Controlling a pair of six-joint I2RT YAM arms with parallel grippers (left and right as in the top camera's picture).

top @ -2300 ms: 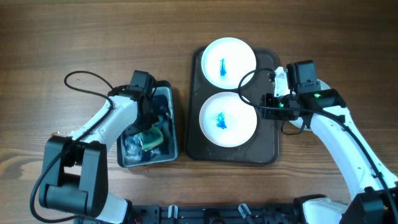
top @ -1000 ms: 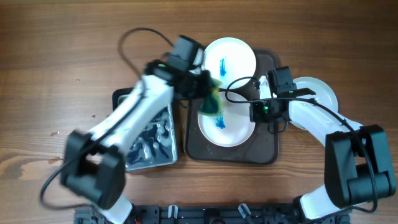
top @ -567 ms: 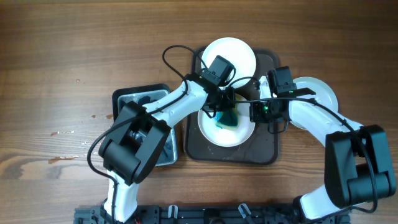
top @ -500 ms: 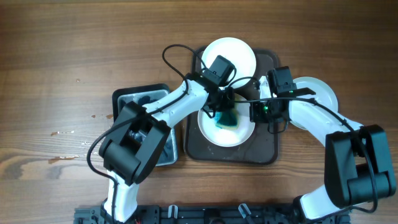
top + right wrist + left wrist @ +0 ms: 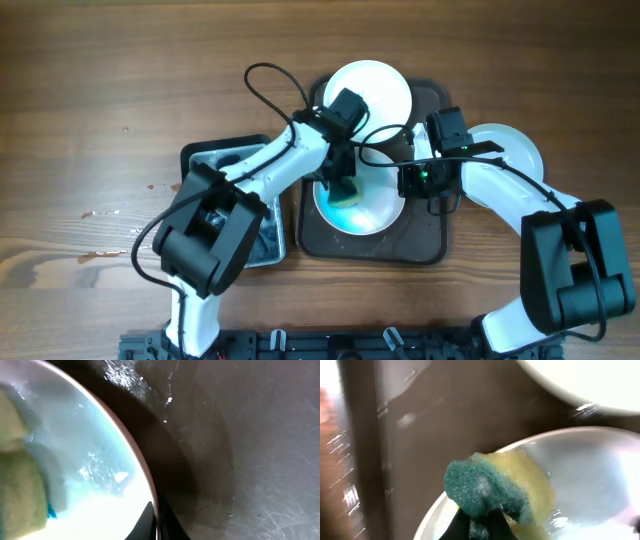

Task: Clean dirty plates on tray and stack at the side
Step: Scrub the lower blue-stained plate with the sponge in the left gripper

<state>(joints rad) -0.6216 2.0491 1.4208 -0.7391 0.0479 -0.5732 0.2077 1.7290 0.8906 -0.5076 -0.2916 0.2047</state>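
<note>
On the dark tray (image 5: 430,240) lie two white plates. The near plate (image 5: 375,205) is smeared pale blue and wet. My left gripper (image 5: 343,188) is shut on a green and yellow sponge (image 5: 495,490) and presses it on this plate's left side. My right gripper (image 5: 405,182) is shut on the plate's right rim (image 5: 150,490). The far plate (image 5: 372,90) is partly hidden by the left arm, so its centre does not show. A third white plate (image 5: 515,150) lies on the table right of the tray, partly under the right arm.
A smaller black tub (image 5: 225,160) with wet contents stands left of the tray, partly under my left arm. Cables loop above the far plate. Bare wooden table (image 5: 100,80) lies to the far left and back.
My left gripper carried the sponge from the tub to the near plate and slid it from the centre to the left side. The blue mark is now a pale smear. The right gripper came down and shut on the rim.
</note>
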